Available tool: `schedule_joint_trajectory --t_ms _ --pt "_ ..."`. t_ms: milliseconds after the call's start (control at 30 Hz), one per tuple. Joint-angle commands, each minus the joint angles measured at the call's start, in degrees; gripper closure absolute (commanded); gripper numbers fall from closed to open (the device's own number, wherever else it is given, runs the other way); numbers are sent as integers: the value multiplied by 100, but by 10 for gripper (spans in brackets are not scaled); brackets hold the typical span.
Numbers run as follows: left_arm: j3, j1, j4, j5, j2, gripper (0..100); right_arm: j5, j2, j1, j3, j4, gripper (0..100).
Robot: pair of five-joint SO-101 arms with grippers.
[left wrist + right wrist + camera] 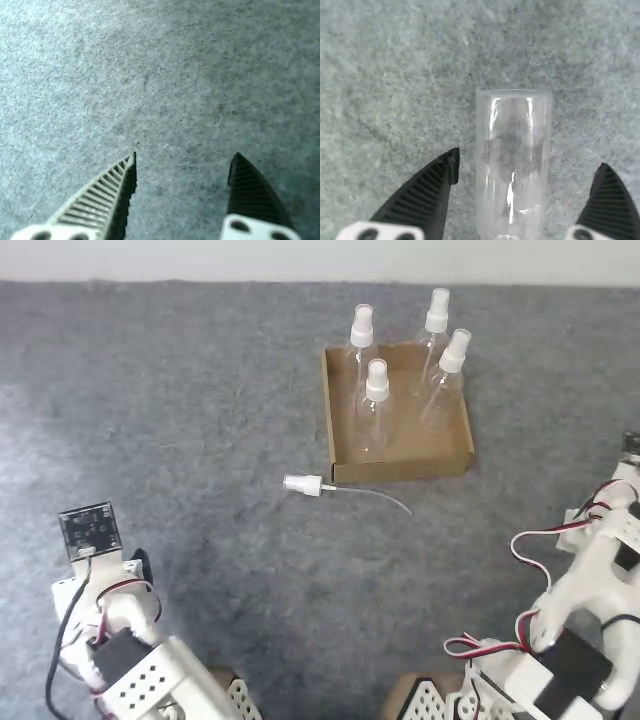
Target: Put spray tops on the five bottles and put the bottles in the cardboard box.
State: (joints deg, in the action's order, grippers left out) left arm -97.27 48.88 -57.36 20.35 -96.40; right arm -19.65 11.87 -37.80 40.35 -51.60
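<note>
While most of the grey felt-covered table (180, 440) lies bare, with wide room on its left half and across the near middle, the shallow brown cardboard box (400, 468) sits toward the far right, its near wall just beyond a loose white spray top (303, 484). We see four clear plastic bottles (372, 420) standing upright in that box, each with a white sprayer on it. The loose top lies flat on the felt, head to the left, its thin dip tube trailing right along the box's near wall and apart from it. We find the left arm (140, 670) folded low at the near left corner, well away from the box, and the right arm (580, 630) bunched at the near right corner and running up the right edge. The left gripper (184, 162) hangs over bare felt with its jaws well parted and nothing between them. The right gripper (530, 160) is spread wide around a clear cylindrical bottle (512, 160), which lies on the felt between the jaws with a gap on each side, so we count nothing as gripped. Its long axis runs straight out from the gripper, closed flat end pointing away; the other end is cut off at the picture's edge.
</note>
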Motion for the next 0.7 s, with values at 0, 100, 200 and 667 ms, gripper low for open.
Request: schedule_joint_trajectory --t_ms 0,100,200,667 --pt "31 26 0 26 -26 731 -967 136 75 -141 -259 647" --pt "31 26 0 26 -26 731 -2127 365 259 -158 -813 647" --pt "31 18 0 26 -26 731 -3631 734 233 -167 -1209 647" --pt "31 18 -18 26 -26 731 -7604 2132 -242 0 -1938 648"
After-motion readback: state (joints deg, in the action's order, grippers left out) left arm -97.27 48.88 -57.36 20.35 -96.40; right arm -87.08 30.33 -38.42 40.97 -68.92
